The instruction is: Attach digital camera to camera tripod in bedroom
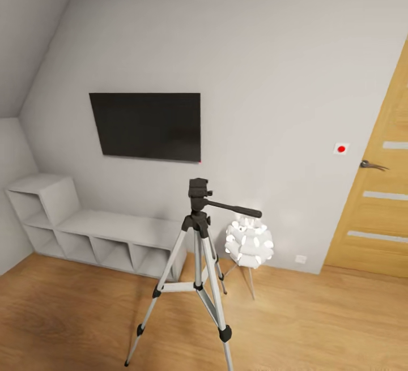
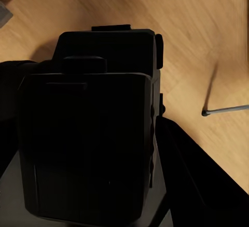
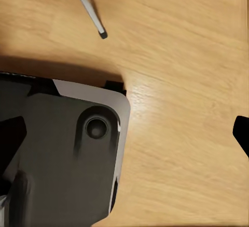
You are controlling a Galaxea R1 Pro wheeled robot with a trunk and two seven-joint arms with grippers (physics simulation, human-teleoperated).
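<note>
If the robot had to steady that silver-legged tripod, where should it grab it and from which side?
Probably the black collar where the legs meet on the silver-legged camera tripod, approached from the robot's side. The splayed legs widen lower down, and the long black pan handle juts rightward, blocking that side.

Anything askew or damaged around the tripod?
Nothing stands out. The camera tripod stands upright on the wood floor, head bare, pan handle out to one side; the white lamp behind it is upright too.

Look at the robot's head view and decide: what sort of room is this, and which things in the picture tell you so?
Probably a room in a home, perhaps a bedroom or attic living room. Clues: a wall-mounted TV above low white cube shelves, a wooden door, and a ceiling sloping down at the left. A camera tripod stands on the wood floor.
</note>
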